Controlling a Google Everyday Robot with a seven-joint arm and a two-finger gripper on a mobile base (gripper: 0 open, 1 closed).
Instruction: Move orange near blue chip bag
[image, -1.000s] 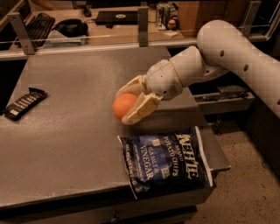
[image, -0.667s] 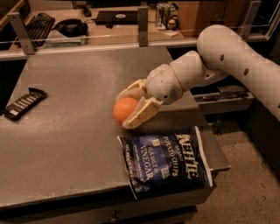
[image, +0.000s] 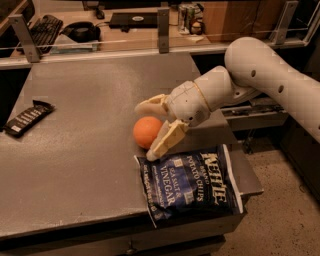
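Two pale fingers (image: 167, 142) of the gripper (image: 144, 131) stand open around the orange (image: 146, 131) low on the grey table (image: 90, 100), just beside the upper-left corner of the blue chip bag (image: 192, 182), lettered "KETTLE BRAND POTATO CHIPS, SEA SALT & VINEGAR".

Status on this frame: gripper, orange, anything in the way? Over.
Gripper astride the orange, low over the table. Orange close by chip bag's upper left corner. Nothing between them; snack bar far left.

Arm (image: 265, 70) reaching from right, gripper (image: 146, 131) low, mid-frame
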